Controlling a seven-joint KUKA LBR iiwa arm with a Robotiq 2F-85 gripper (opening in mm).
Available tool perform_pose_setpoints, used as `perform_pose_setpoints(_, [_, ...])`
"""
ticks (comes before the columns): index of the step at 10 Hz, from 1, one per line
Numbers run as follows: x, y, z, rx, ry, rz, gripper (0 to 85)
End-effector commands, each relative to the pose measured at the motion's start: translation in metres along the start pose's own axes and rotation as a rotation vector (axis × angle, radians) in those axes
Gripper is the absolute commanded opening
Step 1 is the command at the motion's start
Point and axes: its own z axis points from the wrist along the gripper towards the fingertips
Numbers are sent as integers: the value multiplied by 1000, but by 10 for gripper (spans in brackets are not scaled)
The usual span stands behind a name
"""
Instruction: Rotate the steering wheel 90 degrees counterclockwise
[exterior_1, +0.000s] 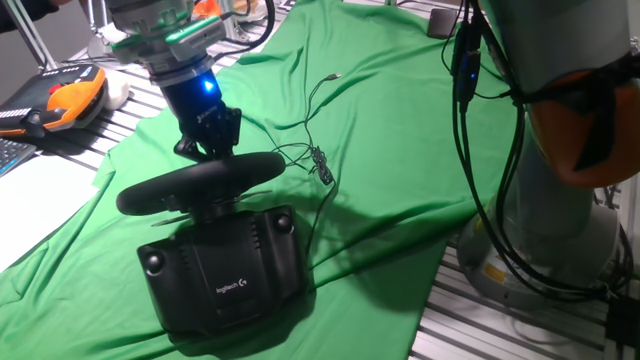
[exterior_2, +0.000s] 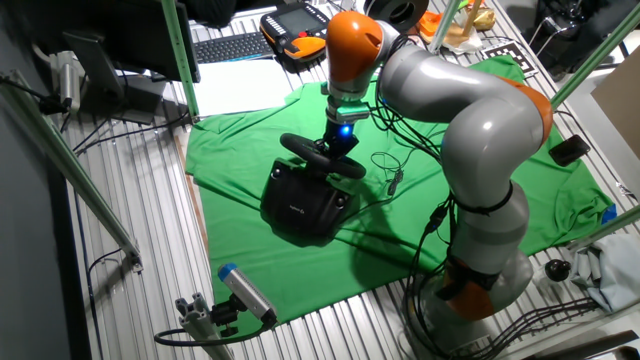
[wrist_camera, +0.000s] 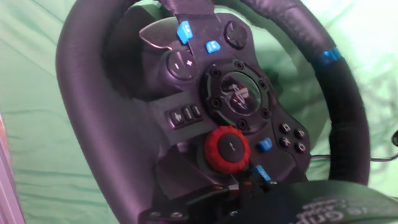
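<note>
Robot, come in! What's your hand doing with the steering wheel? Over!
Gripper at steering wheel rim, far side; grip state unclear. Wheel mounted on its base. Cable lies beside, not blocking.

Loose cable (exterior_1: 318, 160) crowds steering wheel (exterior_1: 200, 182) right side; green cloth (exterior_1: 400, 150) beyond open.

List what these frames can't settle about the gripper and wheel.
- Fingers: one fixed view, hidden behind the steering wheel rim; touching or not cannot be told.
- Gripper: the other fixed view, too small.
- Hand view: fingers only partly in frame; wheel rim cut off by the edges.
</note>
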Motion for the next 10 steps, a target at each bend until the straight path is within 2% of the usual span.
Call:
perform_pose_setpoints(1, [0,-1,0,-1,1,-1,0])
perform_pose_setpoints(6, [2,-6,1,19,-9,-8,0])
perform_pose_setpoints(10, [-1,-12,7,42,-30,-8,0])
